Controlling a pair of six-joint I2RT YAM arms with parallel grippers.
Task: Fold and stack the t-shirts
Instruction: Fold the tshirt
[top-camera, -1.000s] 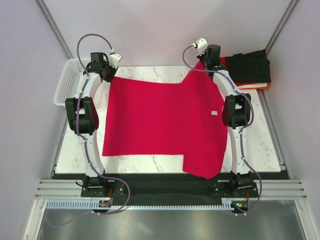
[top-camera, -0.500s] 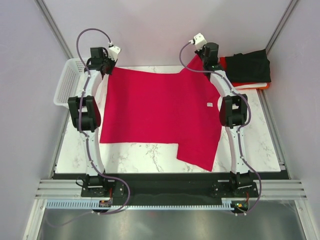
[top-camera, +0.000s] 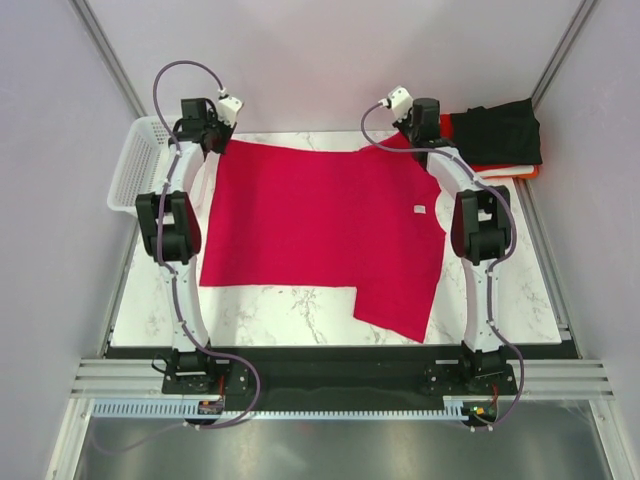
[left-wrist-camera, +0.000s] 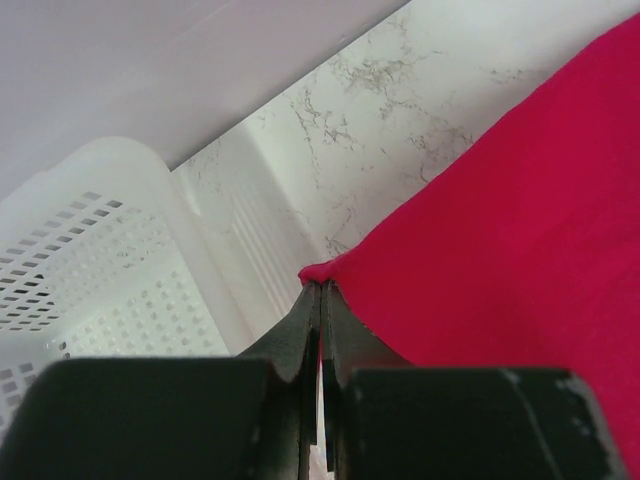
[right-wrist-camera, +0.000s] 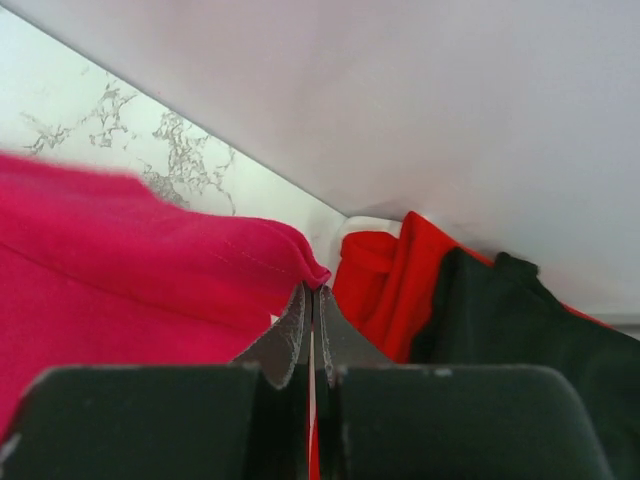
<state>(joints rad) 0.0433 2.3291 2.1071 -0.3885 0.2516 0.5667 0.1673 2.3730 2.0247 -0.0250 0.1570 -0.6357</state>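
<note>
Both far corners of the crimson t-shirt (top-camera: 320, 225) are gripped; the cloth is spread on the marble table (top-camera: 290, 312).
At the far left, the left gripper (left-wrist-camera: 320, 292) has its fingers pressed together on a cloth corner, just beside the white mesh basket (left-wrist-camera: 90, 260). At the far right, the right gripper (right-wrist-camera: 312, 296) has its fingers pinching the other corner, near the folded black t-shirt (right-wrist-camera: 500, 320) lying over the orange-red t-shirt (right-wrist-camera: 385, 285). The crimson cloth lies mostly flat, and its near-right part reaches closest to the table's near edge.
</note>
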